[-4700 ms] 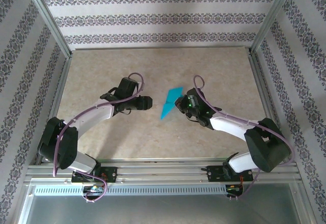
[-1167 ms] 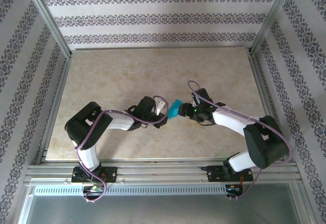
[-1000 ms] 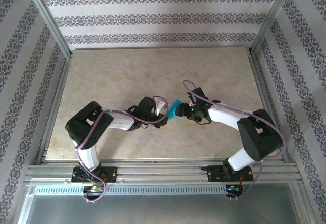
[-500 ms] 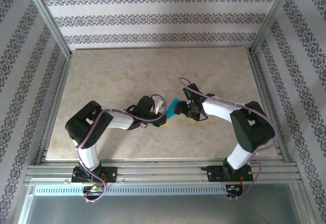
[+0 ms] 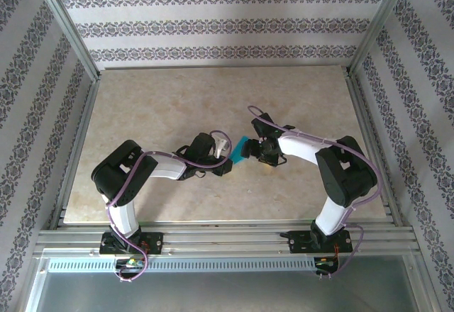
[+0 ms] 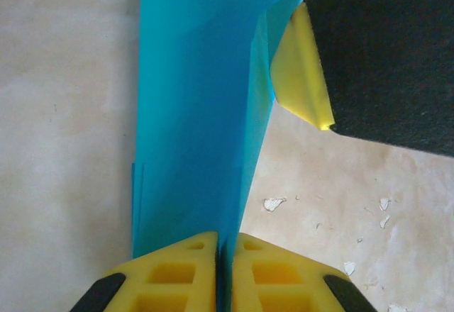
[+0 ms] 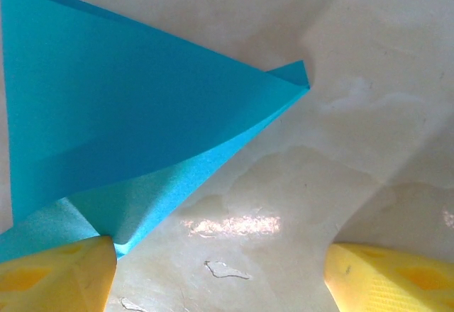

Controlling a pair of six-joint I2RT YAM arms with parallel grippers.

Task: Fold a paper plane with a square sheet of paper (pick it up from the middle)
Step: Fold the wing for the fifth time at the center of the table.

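Left gripper, nearest: yellow pads pressed together on the near end of a thin teal-blue folded sheet of paper, which stretches away over the beige marbled bench. Right gripper, beyond: jaws wide apart, one yellow pad touching the sheet's far corner, the other well clear. From overhead, sits mid-bench between both grippers.

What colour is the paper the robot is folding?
Teal-blue, plain with no pattern. The paper shows best in the left wrist view.
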